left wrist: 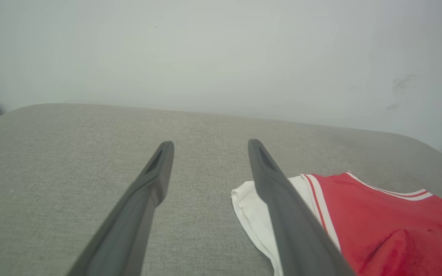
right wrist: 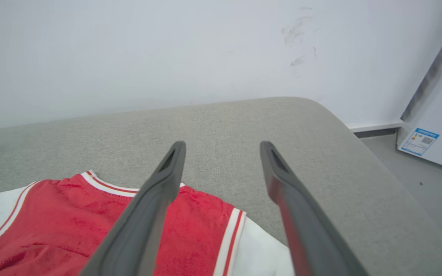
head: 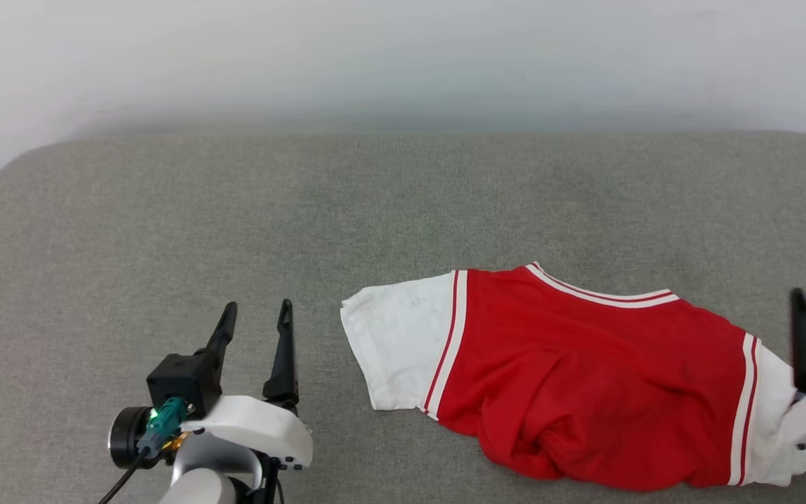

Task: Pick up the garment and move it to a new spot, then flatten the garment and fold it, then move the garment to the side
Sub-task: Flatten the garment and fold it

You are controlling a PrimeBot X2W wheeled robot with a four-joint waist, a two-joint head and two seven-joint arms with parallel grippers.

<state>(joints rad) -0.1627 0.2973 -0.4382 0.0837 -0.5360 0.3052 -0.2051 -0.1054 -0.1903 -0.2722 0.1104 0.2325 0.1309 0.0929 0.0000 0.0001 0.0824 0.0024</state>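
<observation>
Left gripper (head: 257, 305) and right gripper (right wrist: 223, 145) spread empty, flanking the garment (head: 585, 378) on the grey cushion (head: 235, 210).

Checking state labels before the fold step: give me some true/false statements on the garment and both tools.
1. The left tool is open and holds nothing. True.
2. The garment is folded into a neat rectangle. False: it lies spread with both sleeves out and its lower part bunched.
3. The right tool is shut on a sleeve. False: it is open, with nothing between its fingers.
4. The garment lies on the grey cushion, toward the robot's right. True.
5. The left tool touches the white sleeve. False: bare cushion shows between them in the head view.
</observation>
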